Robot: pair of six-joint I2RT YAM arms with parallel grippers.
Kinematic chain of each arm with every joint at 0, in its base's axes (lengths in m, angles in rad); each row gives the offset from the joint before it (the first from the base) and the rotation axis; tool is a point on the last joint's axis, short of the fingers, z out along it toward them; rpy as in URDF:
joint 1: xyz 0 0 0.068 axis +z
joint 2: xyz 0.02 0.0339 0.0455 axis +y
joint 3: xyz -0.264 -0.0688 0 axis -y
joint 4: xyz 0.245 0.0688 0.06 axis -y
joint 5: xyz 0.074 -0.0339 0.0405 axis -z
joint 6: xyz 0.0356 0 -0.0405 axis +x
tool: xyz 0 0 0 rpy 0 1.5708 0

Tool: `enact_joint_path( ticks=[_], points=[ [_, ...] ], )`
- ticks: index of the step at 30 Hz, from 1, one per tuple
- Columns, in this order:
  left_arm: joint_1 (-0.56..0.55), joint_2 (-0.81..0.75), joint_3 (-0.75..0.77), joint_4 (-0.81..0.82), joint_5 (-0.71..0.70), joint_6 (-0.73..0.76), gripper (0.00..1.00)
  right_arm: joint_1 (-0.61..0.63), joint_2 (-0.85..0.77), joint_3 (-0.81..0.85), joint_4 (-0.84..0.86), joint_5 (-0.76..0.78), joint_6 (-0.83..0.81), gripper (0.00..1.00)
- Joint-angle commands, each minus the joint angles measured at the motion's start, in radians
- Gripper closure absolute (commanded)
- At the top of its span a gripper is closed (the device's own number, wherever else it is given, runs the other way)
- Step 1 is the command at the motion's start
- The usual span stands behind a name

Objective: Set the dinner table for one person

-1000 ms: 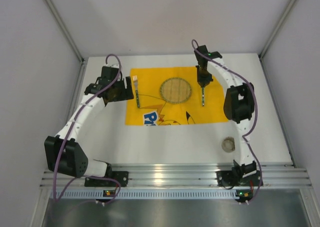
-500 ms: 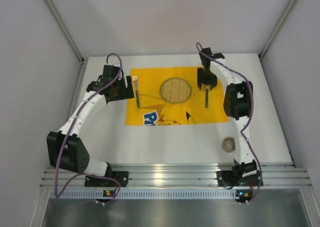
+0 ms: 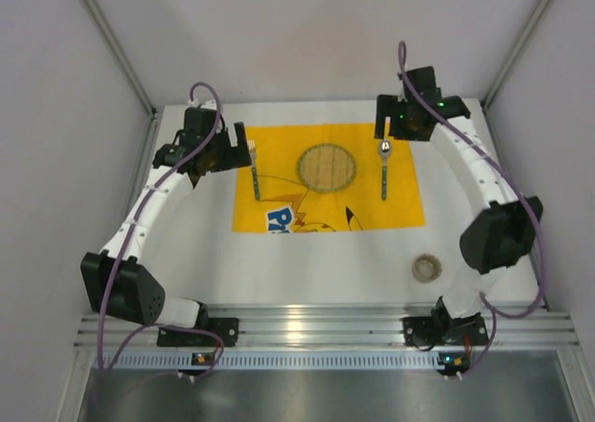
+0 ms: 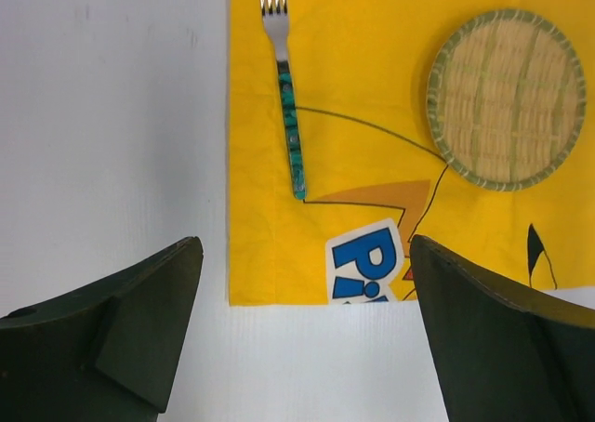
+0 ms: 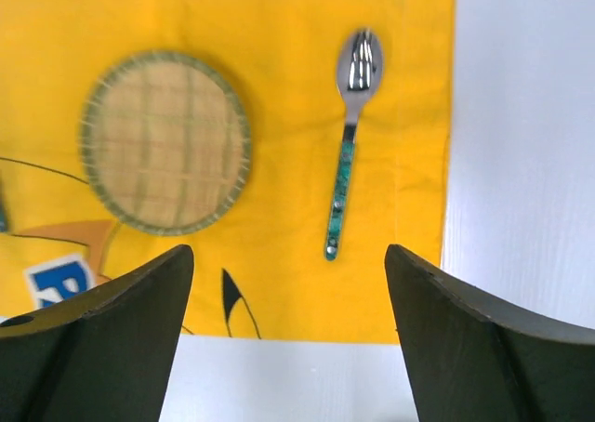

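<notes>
Though hidden from both wrists, small round object (image 3: 426, 268): lower right of top view, on dinner table (image 3: 325, 264).
Left gripper (image 4: 305, 255): wide, empty, above fork (image 4: 289, 115).
Right gripper (image 5: 288, 255): wide, empty, above spoon (image 5: 346, 152).

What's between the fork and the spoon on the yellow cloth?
The round woven mat, lying flat on the cloth between fork and spoon, touching neither. The top view shows all three at once.
</notes>
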Motion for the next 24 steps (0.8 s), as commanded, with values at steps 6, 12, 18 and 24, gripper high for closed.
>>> enact_joint_path(
  ticks=[6,12,18,24],
  points=[
    [-0.030,-0.457,-0.506,0.763,-0.186,0.171,0.01,0.012,-0.355,-0.261,0.173,0.052,-0.011,0.18],
    [-0.029,-0.389,-0.637,0.729,-0.290,0.137,0.01,0.018,-0.646,-0.483,0.436,-0.011,-0.021,0.01],
    [-0.029,-0.209,-0.570,0.641,-0.289,0.029,0.01,0.018,-1.008,-0.974,0.800,-0.062,-0.137,0.00],
    [-0.030,-0.282,-0.676,0.841,-0.194,0.127,0.01,0.018,-1.098,-0.998,0.695,-0.061,-0.149,0.00]
  ],
)
